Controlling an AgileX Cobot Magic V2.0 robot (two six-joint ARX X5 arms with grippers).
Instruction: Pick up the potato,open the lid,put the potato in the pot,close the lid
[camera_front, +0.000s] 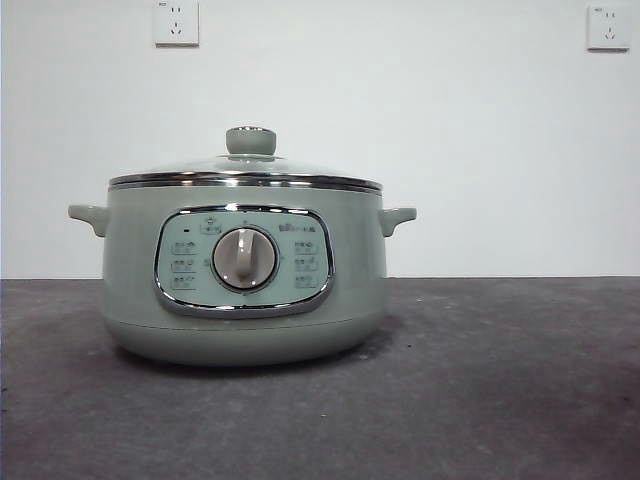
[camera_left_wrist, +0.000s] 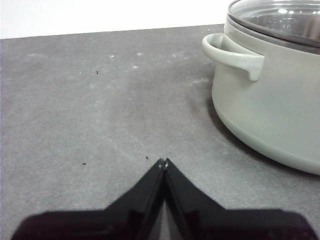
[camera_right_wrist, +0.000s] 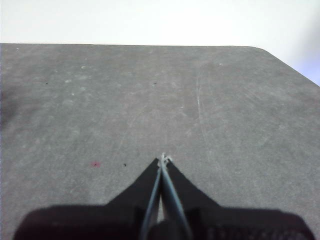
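Both grippers, left (camera_left_wrist: 164, 162) and right (camera_right_wrist: 163, 159), I see clenched, empty over bare table (camera_front: 500, 400); lid (camera_front: 246, 170) covers pot (camera_front: 245, 290).

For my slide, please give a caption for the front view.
Sage-green electric pot with glass lid closed, on dark table.

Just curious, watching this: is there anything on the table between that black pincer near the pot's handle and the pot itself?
Nothing but bare grey table. The left wrist view shows the left gripper, shut, and only tabletop with a few specks before the pot.
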